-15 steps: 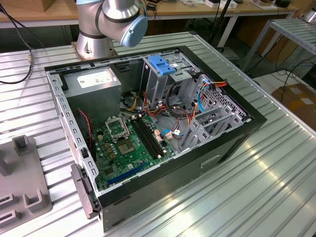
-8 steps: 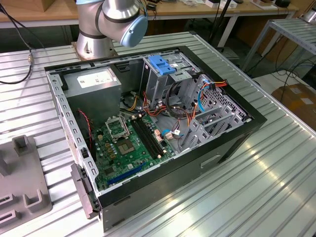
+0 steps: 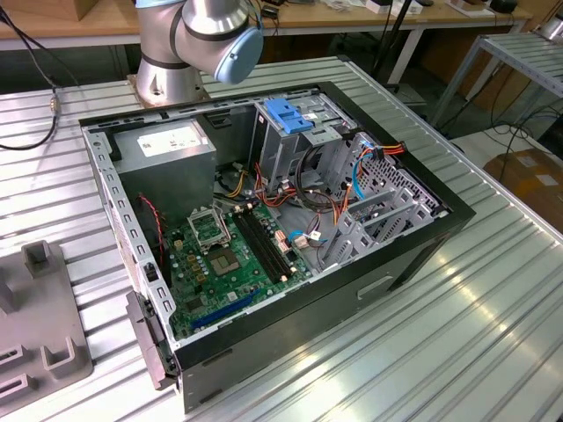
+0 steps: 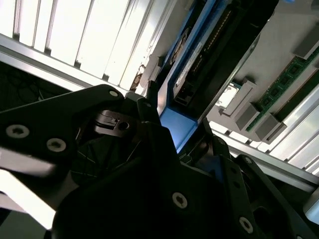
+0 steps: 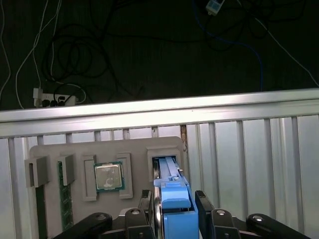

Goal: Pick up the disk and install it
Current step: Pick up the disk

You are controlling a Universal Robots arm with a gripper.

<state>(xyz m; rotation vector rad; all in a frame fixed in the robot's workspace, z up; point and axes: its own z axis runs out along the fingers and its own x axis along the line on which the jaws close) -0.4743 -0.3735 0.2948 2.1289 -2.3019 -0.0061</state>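
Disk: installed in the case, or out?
Out. In the first wrist view the disk stands on edge in the tool's grip, at its slot in the grey tray on the slatted table.

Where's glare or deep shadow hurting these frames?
Sheen streaks the ribbed aluminium table at the exterior view's right. Second wrist view: table slats blown white, black gripper nearly lost in shadow, shut on the blue-railed grey-metal disk. First wrist view: floor dark, disk evenly lit.
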